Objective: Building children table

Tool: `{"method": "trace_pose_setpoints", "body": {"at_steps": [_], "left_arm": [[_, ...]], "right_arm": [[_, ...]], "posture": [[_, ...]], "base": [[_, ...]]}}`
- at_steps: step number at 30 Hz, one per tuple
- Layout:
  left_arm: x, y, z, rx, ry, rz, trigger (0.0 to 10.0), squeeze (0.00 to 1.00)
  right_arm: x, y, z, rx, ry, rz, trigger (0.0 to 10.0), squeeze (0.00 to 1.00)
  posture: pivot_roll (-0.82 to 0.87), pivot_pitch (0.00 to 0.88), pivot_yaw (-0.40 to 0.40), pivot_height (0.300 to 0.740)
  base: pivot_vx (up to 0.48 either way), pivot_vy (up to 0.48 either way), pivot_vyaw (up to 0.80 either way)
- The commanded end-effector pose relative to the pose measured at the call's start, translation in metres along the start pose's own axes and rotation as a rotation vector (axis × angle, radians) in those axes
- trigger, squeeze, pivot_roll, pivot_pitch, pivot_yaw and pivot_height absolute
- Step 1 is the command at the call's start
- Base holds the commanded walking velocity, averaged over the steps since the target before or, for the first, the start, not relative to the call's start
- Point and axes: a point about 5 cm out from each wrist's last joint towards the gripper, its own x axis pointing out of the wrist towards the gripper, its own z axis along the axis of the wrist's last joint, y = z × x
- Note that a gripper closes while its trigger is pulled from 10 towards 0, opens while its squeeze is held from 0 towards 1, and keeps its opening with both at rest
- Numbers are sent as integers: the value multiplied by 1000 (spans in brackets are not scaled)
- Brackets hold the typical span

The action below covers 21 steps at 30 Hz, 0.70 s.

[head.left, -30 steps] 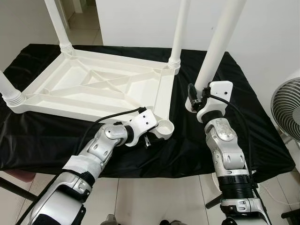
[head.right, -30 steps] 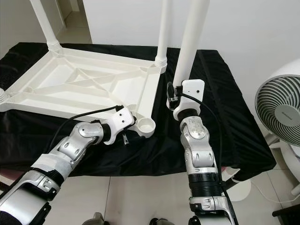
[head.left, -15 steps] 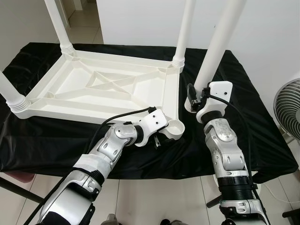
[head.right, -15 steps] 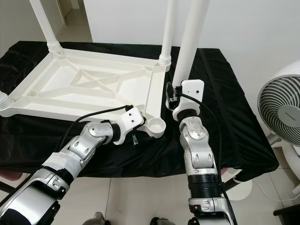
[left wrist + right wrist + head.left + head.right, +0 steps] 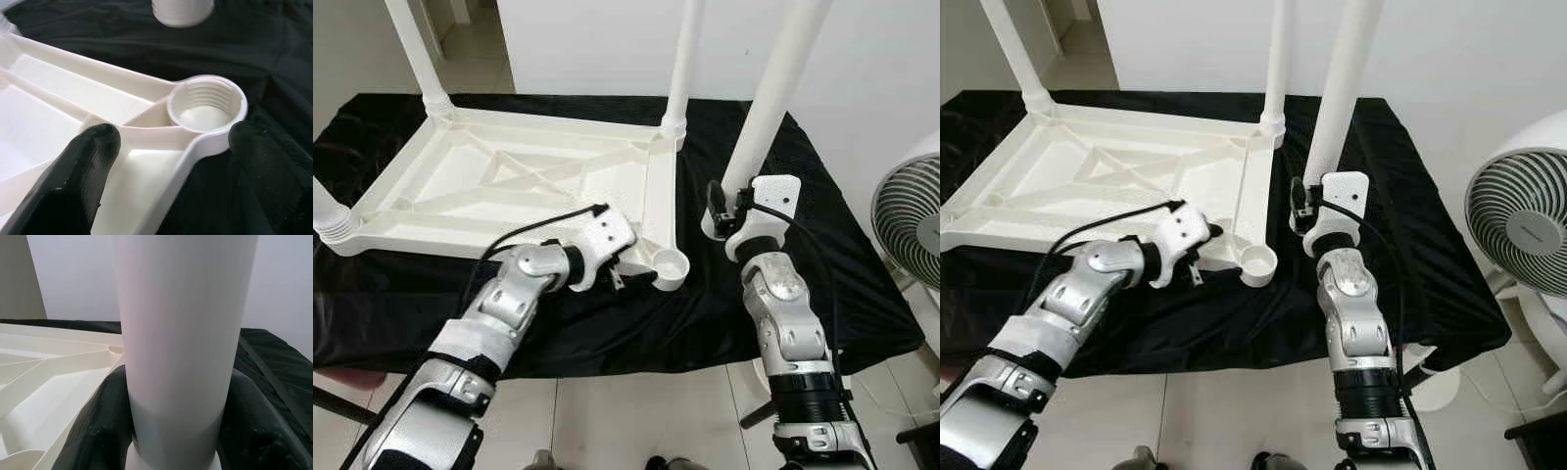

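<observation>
A white plastic children's table (image 5: 519,181) lies upside down on a black cloth (image 5: 842,284), with legs standing up from three corners. Its near right corner has an empty threaded socket (image 5: 671,265), also seen close up (image 5: 206,104). My left gripper (image 5: 625,271) straddles the table's rim just beside that socket, one finger (image 5: 85,169) inside the frame and the other outside, shut on the rim. My right gripper (image 5: 722,208) is shut on the lower part of a loose white leg (image 5: 775,93), held upright to the right of the socket with its end (image 5: 182,10) clear of the cloth.
A white floor fan (image 5: 1520,227) stands at the right, beyond the cloth's edge. A white wall rises behind the work surface. Pale floor tiles (image 5: 636,411) show in front, between my arms.
The table's near corner, with my left gripper on it, slid right and then back a little to the left. The right gripper and its leg stayed almost still.
</observation>
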Motion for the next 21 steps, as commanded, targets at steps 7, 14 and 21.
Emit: {"method": "trace_pose_setpoints", "body": {"at_steps": [7, 14, 21], "left_arm": [[-19, 24, 19, -31, -58, 123, 10000, 0], [-23, 28, 24, -124, -132, 237, 10000, 0], [-23, 26, 20, -195, -144, 344, 10000, 0]], "right_arm": [[4, 7, 6, 7, -15, 37, 10000, 0], [4, 10, 4, 22, 0, 30, 10000, 0], [4, 17, 2, 41, 17, 54, 10000, 0]], "posture": [[81, 116, -1, 740], [87, 113, -6, 740], [92, 102, -17, 740]], "base": [[0, 0, 0], [0, 0, 0], [0, 0, 0]]}}
